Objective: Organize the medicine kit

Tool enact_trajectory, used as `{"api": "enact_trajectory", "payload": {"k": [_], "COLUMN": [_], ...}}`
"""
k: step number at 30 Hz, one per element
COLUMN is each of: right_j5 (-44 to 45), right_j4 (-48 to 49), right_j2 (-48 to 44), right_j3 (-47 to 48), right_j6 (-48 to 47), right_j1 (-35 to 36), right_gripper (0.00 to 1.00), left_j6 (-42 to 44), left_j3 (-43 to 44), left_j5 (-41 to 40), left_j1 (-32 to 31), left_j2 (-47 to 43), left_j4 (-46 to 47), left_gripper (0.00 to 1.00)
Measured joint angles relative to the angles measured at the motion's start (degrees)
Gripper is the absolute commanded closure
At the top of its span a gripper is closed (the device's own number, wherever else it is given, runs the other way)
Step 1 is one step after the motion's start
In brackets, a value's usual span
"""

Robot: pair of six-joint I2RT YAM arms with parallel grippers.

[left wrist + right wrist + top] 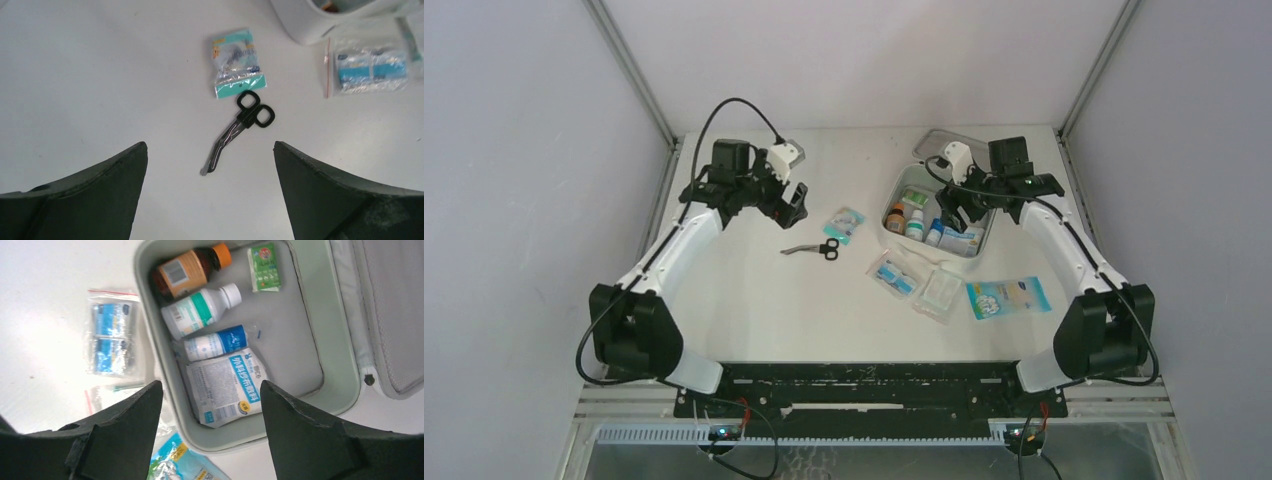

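While both arms hang over the white table (754, 300), the medicine kit (327, 335) lies open at the far right of it, lid thrown back on the far side, and I'd judge the packing about half done. The right gripper (212, 385) hovers directly above the kit's near edge with its jaws spread wide and nothing in them. The left gripper (794, 203) sits well to the left of the kit, equally wide and empty, looking down on loose items. Outside the kit, on its near side, lie a blue printed packet (1007, 297), a clear zip bag (894, 272) of small blue sachets and another of white pads, one bag touching the kit's wall. Left of the kit rest a teal-backed packet (239, 62) and, just beside that, black-handled scissors (235, 132), blades pointing away from the kit. Inside already are a white gauze sachet (227, 385), a brown bottle (187, 271), a green-labelled white bottle (200, 310), a small blue-and-white wrapped roll and a little green sachet (264, 266). Next, I'd guess, the left arm drops onto the scissors; they lie flat, so the fingers must straddle the narrow shank squarely.
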Motion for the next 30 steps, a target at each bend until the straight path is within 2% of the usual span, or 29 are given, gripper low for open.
{"api": "enact_trajectory", "payload": {"k": [11,20,30], "right_j5": [-3.5,-4.8,-4.3], "right_j4": [-2.5,-3.5,-3.7], "right_j2": [-5.8,-5.9,-6.0], "right_j3": [0.0,0.0,-0.5], "right_j6": [7.2,11.5,12.4], "right_j1": [1.2,1.0,0.8], "right_gripper": [0.28,0.28,0.25], "left_j6": [20.4,32.3,40.5], "left_j3": [-1.0,-1.0,-0.8], "left_j5": [-0.4,-3.3,-7.7], "left_j1": [-0.4,-1.8,-3.6], "left_j2": [8.7,13.6,18.0], "left_j4": [-6.7,-10.1,-12.9], "left_gripper": [0.05,0.07,0.06]}}
